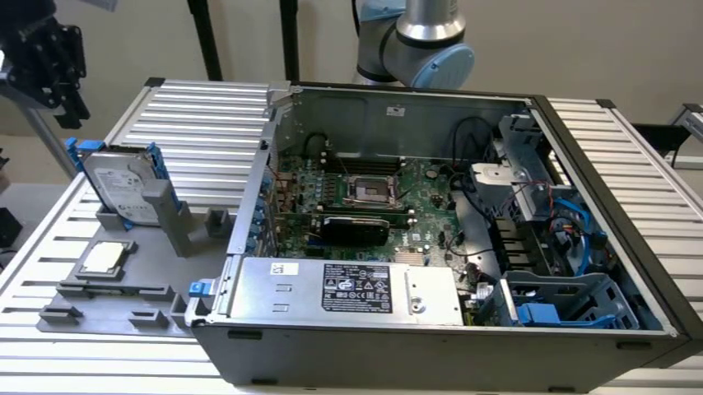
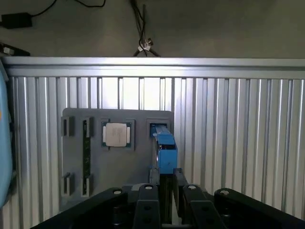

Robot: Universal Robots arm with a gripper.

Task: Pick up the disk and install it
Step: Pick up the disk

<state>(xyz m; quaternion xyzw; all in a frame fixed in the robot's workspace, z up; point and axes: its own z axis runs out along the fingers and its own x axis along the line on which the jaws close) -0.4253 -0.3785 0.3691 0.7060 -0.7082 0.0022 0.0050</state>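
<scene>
Blue plastic frames the disk (image 1: pixel 118 188), and it's standing on edge in a slot of the grey holder tray (image 1: pixel 110 306), out on the ribbed aluminium table (image 1: pixel 209 123), to the exterior view's left of the open computer case (image 1: pixel 439 350). A small square chip (image 1: pixel 102 257) lies flat in the tray just beside it. Over on the wrist view, the gripper (image 2: pixel 167 193) is lined up with the disk's thin blue edge, jaws apart, the edge showing in the gap, nothing gripped. Inside the case sit a green motherboard (image 1: pixel 363 193) and a silver power supply (image 1: pixel 341 288) with a black label. Behind the table there's a plain beige wall (image 1: pixel 604 41).
</scene>
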